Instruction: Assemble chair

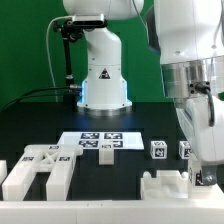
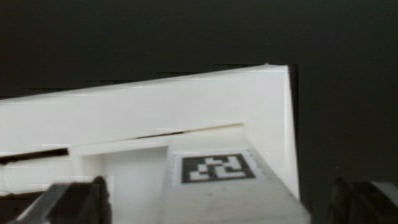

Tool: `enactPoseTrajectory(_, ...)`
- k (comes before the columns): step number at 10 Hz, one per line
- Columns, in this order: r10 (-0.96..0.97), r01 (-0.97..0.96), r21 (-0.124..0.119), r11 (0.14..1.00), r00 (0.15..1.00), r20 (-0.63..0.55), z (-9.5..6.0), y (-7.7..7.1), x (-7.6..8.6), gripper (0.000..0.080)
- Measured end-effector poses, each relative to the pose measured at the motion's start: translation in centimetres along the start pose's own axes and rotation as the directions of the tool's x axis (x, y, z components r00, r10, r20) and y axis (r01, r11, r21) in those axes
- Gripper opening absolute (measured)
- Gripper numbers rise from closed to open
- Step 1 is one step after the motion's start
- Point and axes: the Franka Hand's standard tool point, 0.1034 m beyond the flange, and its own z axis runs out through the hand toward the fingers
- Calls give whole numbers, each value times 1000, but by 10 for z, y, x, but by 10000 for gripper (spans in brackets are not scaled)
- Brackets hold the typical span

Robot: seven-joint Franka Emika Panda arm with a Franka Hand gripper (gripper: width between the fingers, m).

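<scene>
The chair is in loose white parts with black-and-white tags. A blocky part (image 1: 163, 186) lies at the front of the exterior view's right. My gripper (image 1: 205, 176) hangs low at that part's right end. In the wrist view the same part (image 2: 160, 125) fills the middle, with a tag (image 2: 217, 167) on it. My gripper (image 2: 214, 208) is open, with one dark finger (image 2: 63, 203) over the part and the other (image 2: 365, 203) off its edge. A large frame-like part (image 1: 35, 170) lies at the front left. Two small cubes (image 1: 158, 149) (image 1: 185, 150) stand behind the blocky part.
The marker board (image 1: 100, 141) lies flat in the middle of the black table. The robot's base (image 1: 103, 75) stands behind it, with a black pole (image 1: 66, 55) to its left. A green backdrop closes the rear.
</scene>
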Motion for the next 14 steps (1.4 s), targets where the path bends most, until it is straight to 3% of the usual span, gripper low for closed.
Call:
enactPoseTrajectory(1,-12,12,2,1000,1000,1,-1,-1,0,640)
enactPoseTrajectory(3,-135,134,44,990,991,15,-39,-11,4,648)
enactPoseTrajectory(4,-146,145,49,988,989,17,-46,-12,5,648)
enactPoseTrajectory(9,-165,165,44,985,986,13,-41,-9,5,649)
enactPoseTrajectory(11,-317,317,36,948,948,2,-45,5,16,649)
enactPoseTrajectory(12,-362,362,63,930,932,-19,-49,15,25,649)
enactPoseTrajectory(13,-511,512,40,858,859,-32,-54,24,29,649)
enactPoseTrajectory(14,-633,634,27,773,773,-41,-62,24,24,649)
